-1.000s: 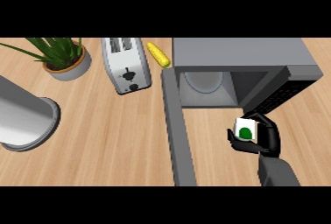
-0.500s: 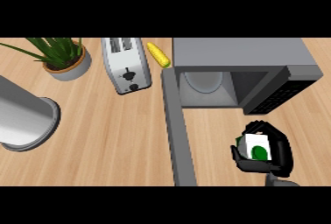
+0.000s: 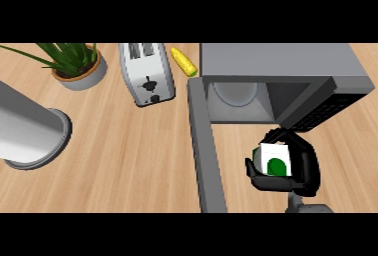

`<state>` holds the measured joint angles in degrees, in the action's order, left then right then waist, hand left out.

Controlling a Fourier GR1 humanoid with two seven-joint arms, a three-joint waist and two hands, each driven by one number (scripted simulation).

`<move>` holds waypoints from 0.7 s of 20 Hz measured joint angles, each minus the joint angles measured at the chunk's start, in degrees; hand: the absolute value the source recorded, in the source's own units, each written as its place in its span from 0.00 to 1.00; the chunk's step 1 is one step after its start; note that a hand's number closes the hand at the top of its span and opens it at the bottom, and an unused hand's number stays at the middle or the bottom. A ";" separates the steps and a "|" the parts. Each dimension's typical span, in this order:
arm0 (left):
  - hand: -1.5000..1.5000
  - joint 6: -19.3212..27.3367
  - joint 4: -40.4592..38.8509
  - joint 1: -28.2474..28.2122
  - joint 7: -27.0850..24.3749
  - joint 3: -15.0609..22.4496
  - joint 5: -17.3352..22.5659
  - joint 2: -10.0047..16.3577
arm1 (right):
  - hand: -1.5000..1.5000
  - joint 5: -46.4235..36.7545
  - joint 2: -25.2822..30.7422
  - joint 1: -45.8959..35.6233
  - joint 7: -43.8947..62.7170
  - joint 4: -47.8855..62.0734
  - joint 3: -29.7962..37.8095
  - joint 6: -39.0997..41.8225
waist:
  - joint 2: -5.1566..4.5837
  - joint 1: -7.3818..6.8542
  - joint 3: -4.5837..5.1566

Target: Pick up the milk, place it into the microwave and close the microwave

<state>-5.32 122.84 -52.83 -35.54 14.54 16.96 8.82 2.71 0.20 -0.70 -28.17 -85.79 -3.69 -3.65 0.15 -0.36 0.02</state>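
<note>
Quick look at the black right hand point(image 3: 303, 176): backed off from the mouth of the grey box-shaped microwave point(image 3: 280, 60) compared with a second ago, then nudged back left over the last half second. Now hovering just in front of the open cavity, to the right of the swung-open grey door point(image 3: 207, 160). Fingers point(image 3: 308, 152) curled round the small white milk carton with the green spot point(image 3: 277, 159), thumb on the other side, so pinching it between them. Carton probably lifted off the light wooden desk point(image 3: 125, 165), outside the microwave and apart from the door. Reads like lining up for the push in, not giving up on it; placing the carton and shutting the door both left to do.

Headcount:
- one milk carton
- one microwave, with one pale round turntable plate point(image 3: 236, 92) inside
- one silver two-slot toaster point(image 3: 148, 75)
- one yellow corn cob point(image 3: 183, 61) just beside the toaster
- one green potted plant in a grey pot point(image 3: 77, 75)
- one big shiny grey metal cylinder point(image 3: 26, 130) at the far left, well apart from the microwave

Only one hand showing, no sign of the left.
</note>
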 measured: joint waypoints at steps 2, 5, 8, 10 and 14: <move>0.00 -0.31 0.71 -1.01 -0.39 -0.44 0.29 0.42 | 1.00 -1.00 -0.04 -3.18 0.39 2.96 0.53 -1.57 | -0.05 -0.23 -0.02; 0.00 0.10 -1.17 0.86 -0.25 -0.62 0.22 -0.20 | 1.00 -1.46 -0.12 -8.89 2.13 7.03 0.22 -4.31 | -0.14 -0.34 -0.02; 0.00 -0.65 -1.26 0.20 -1.14 -1.24 0.43 0.33 | 1.00 -1.89 -0.16 -13.33 2.42 12.15 -1.85 -9.34 | -0.17 -0.61 -0.02; 0.00 -0.89 -0.97 0.57 -0.48 -1.98 1.17 0.81 | 1.00 -2.93 -0.17 -16.37 3.21 15.77 -1.86 -11.56 | -0.22 -0.64 -0.03; 0.00 -0.61 -1.13 1.00 -0.09 -2.30 1.27 0.63 | 1.00 -3.18 -0.06 -22.91 2.03 25.75 0.65 -13.96 | -0.33 -0.84 -0.05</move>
<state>-5.93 121.71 -51.83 -35.63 12.23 18.22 9.45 -0.46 0.14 -23.62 -26.15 -60.04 -3.04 -17.62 -0.18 -1.20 -0.03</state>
